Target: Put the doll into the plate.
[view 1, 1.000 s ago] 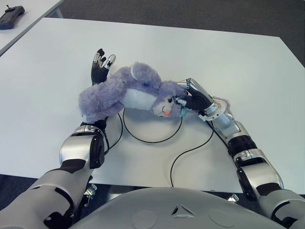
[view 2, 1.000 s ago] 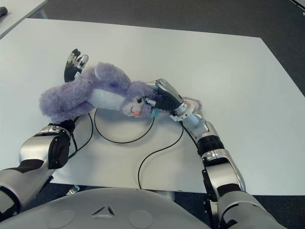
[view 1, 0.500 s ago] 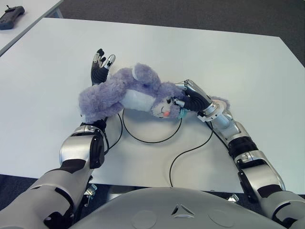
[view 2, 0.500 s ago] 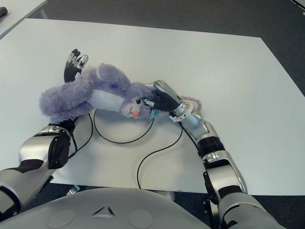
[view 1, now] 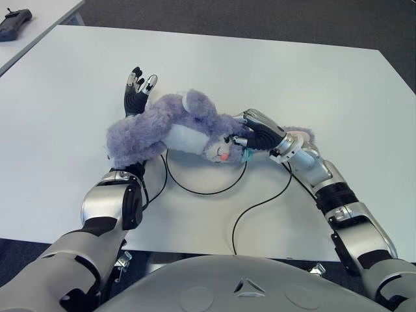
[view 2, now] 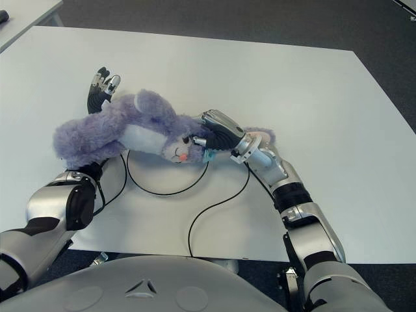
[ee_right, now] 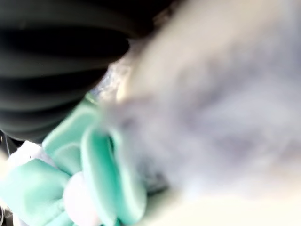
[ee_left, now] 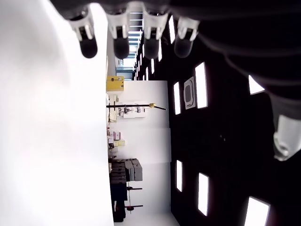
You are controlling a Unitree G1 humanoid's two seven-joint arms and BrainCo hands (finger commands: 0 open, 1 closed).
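Left eye view: a purple plush doll lies on the white table, about midway between its near and far edges and about midway between the side edges. The doll's head lies over the far rim of a thin black ring, the plate. The right hand has its fingers curled onto the doll's head beside a teal bow. The left hand shows beyond the doll's body, fingers straight and pointing toward the far edge, holding nothing. A black cable curves to the near edge.

Right eye view: same layout; the doll's body rests across the left forearm.

Left wrist view: extended fingertips, nothing between them.

Right wrist view: dark fingers pressed into purple fur beside the bow.
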